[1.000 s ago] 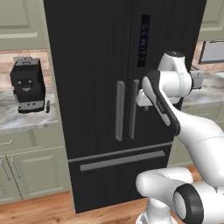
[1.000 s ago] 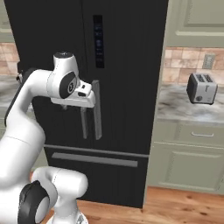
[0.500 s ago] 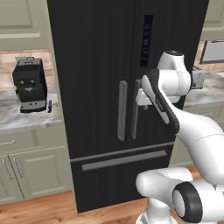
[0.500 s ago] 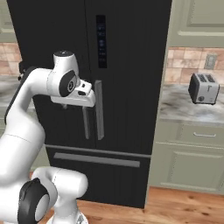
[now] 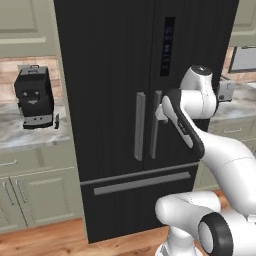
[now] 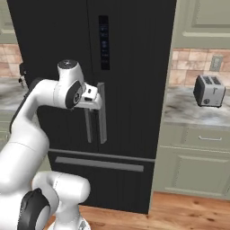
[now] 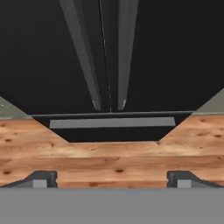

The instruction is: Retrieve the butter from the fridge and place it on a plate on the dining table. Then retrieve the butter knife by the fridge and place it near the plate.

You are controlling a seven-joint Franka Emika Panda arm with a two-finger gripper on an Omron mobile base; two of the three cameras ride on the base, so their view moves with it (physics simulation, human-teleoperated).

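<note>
Standing closed, the fridge [image 5: 145, 100] has both doors shut and the bottom drawer [image 5: 137, 182] pushed in, so the butter, presumably inside, is out of sight. Task barely begun, by my reckoning: door to open, butter to fetch and carry to a plate, then the knife.

Gripper [image 7: 111, 177] sits up near the two long grey handles [image 5: 147, 125] at the middle seam, just in front of the right-hand one; I cannot tell whether it touches. Hand view looks down along the handles to the drawer and the wood floor [image 7: 109, 153]; jaws spread wide, nothing between them.

Small dark sliver [image 5: 57, 121] on the left counter [image 5: 20, 137], just right of the coffee machine [image 5: 34, 97], is likely the butter knife. Toaster [image 6: 209, 90] on the right counter.

Room to move: cabinets flank the fridge closely on both sides, and the robot's base stands near the doors, so a swinging door may crowd the arm.
</note>
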